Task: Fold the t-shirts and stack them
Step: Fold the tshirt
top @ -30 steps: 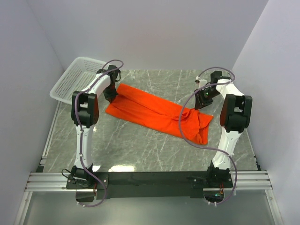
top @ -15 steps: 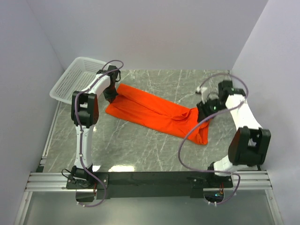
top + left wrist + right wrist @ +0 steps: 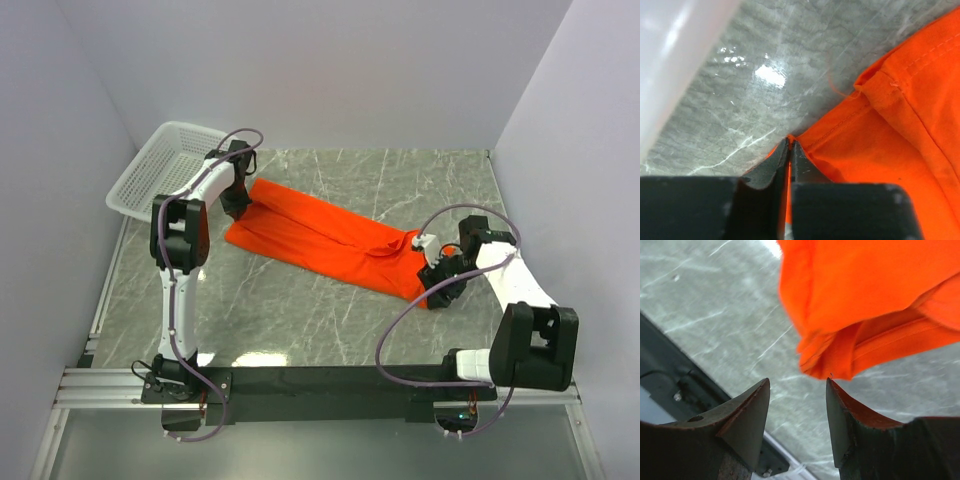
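Since a second before, the right fingers (image 3: pixel 747 410) had swung from the far right of the surface (image 3: pixel 300 330) down to the t-shirt's end farthest from the basket (image 3: pixel 150 170), and the cloth bunched up there had dropped flat.

One orange-red t-shirt (image 3: pixel 330 240) lay on the surface, with one white basket and two arms. It was folded into a long band. Its long axis ran on a slant from just beside the basket away toward the near right.

Bare surface lay open along both long sides of the band, and its far end stopped short of the surface's near edge.

The left fingers (image 3: pixel 771 167) were pinched tight partway along the end edge nearest the basket. The right fingers stood apart, the hem just ahead of their tips, holding nothing.
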Controlling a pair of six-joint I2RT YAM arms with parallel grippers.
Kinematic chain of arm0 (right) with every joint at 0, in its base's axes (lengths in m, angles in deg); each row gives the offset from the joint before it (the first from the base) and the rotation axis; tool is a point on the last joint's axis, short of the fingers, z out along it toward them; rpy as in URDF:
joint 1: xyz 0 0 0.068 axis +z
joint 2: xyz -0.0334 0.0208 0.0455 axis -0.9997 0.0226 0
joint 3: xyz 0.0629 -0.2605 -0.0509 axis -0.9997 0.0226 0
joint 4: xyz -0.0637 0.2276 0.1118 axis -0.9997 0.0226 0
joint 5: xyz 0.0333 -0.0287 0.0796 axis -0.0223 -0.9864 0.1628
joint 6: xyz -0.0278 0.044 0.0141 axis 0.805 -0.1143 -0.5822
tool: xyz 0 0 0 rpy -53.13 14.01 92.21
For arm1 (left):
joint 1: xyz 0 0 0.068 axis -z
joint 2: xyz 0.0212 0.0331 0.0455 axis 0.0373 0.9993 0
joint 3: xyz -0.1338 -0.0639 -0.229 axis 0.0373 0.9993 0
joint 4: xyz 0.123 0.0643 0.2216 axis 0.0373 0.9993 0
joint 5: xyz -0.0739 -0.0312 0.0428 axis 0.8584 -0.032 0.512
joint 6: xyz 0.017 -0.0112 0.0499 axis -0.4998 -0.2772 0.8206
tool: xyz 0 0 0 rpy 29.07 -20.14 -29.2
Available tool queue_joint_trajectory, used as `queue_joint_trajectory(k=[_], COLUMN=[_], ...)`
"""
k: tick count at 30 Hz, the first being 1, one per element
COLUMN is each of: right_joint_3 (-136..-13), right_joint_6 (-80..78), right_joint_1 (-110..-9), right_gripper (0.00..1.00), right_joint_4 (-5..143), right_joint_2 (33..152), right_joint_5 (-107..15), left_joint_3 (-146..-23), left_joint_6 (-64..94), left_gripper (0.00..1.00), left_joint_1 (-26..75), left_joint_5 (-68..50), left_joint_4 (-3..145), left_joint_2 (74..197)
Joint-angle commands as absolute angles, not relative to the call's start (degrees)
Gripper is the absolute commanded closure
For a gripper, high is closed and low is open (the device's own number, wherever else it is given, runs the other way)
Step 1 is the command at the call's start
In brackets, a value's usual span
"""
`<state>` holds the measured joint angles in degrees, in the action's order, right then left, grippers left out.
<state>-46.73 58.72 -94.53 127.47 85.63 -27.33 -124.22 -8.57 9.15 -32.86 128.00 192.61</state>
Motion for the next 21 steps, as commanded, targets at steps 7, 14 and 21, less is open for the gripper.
queue_joint_trajectory(k=[7,14,21], right_joint_3=[-46.7,-46.8,-46.6], right_joint_6=[55.7,55.3,55.0], right_joint_1=[-93.6,-93.6,-93.6], right_gripper=[0.45,0.46,0.48], right_joint_4=[120.3,120.0,119.7], right_joint_2=[89.0,89.3,89.9], right_joint_5=[-26.9,-26.3,-25.3], left_joint_3=[-122.4,-122.4,-101.8], left_joint_6=[-8.2,-7.4,-5.8], left_gripper=[0.60,0.54,0.48], left_joint_1=[9.3,9.3,9.3], left_joint_5=[-28.9,-24.0,-19.9], left_joint_4=[124.4,123.9,117.0], left_joint_2=[182.3,177.2,163.6])
